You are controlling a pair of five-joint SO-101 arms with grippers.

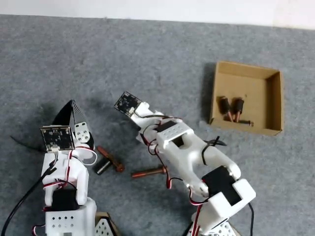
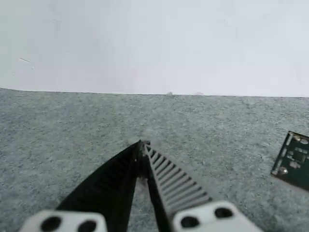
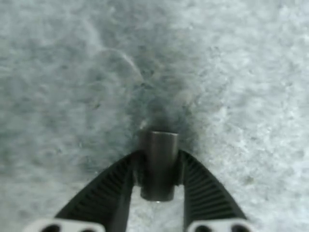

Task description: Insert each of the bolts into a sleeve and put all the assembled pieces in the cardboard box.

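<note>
Between right fingers [image 3: 200, 191]: sleeve [image 3: 158, 162] being pinched, open end pointing outward, probably awaiting bolt [image 1: 149, 172] lying loose on counter [image 1: 147, 59]. Left fingers [image 2: 169, 174] pressing together, carrying nothing.

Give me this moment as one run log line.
left tool shut, empty | right tool shut on sleeve | loose bolt on table | assembled pieces in box

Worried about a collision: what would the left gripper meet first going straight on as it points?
The way looks free: past the left gripper lies grey mat up to a white surface, though depth is unclear.
</note>
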